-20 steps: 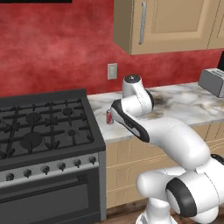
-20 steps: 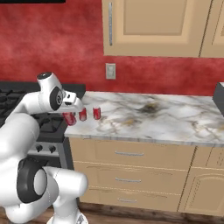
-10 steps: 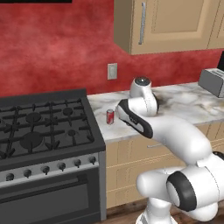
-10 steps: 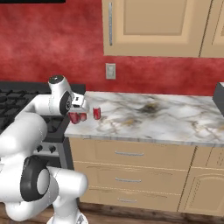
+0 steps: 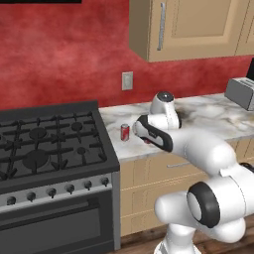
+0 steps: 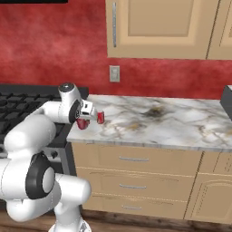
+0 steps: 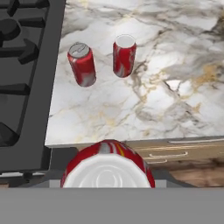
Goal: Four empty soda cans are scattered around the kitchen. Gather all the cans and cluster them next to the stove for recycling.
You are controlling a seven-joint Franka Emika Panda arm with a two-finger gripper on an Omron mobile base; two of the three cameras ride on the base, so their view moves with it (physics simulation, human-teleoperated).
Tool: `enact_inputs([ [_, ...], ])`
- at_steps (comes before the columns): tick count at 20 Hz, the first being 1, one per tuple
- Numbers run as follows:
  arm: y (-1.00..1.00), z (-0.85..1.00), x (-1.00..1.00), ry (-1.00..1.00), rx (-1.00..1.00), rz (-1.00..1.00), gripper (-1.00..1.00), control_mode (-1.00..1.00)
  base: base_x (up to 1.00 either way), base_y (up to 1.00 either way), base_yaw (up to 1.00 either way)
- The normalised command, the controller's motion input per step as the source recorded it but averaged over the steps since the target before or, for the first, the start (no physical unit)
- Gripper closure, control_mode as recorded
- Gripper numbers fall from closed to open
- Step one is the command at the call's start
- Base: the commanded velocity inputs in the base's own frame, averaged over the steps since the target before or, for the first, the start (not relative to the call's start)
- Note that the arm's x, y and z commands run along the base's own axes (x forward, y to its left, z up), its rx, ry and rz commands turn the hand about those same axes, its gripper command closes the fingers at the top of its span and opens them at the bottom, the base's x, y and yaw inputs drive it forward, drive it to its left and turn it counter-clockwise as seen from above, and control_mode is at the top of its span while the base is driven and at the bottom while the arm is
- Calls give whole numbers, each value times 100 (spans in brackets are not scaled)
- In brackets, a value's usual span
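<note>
My gripper [image 6: 84, 118] is shut on a red soda can [image 7: 107, 165], whose silver end shows large at the bottom of the hand view. It hangs over the counter's front edge, just right of the stove [image 5: 44, 149]. Two more red soda cans [image 7: 82, 64] [image 7: 124, 56] stand upright on the marble counter [image 7: 144, 109] beside the stove's edge [image 7: 26, 65]. In the left base view one can [image 5: 125, 132] stands by the stove, and a sliver of the held can [image 5: 147, 141] peeks from behind my arm. The right base view has the held can [image 6: 82, 123] and a standing can [image 6: 100, 118].
A toaster [image 5: 240, 93] sits at the counter's far right. A wall outlet [image 5: 127, 80] is on the red wall, with upper cabinets [image 5: 193, 27] above. Drawers [image 6: 136, 158] run below the counter. Bare marble [image 6: 172, 122] stretches to the right.
My arm has swung to the right, away from above the stove's edge and along the counter front, with the red can still in its grip. The standing cans have not moved.
</note>
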Motion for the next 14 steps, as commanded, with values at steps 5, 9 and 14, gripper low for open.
enact_inputs([
  [5, -2, -8, 16, 0, 1, 0, 100, -100, 0, 0, 0],
  [9, 0, -8, 12, 0, 0, 0, 100, -100, 0, 0, 0],
  [14, 0, -9, 10, 0, 0, 0, 100, -100, 0, 0, 0],
])
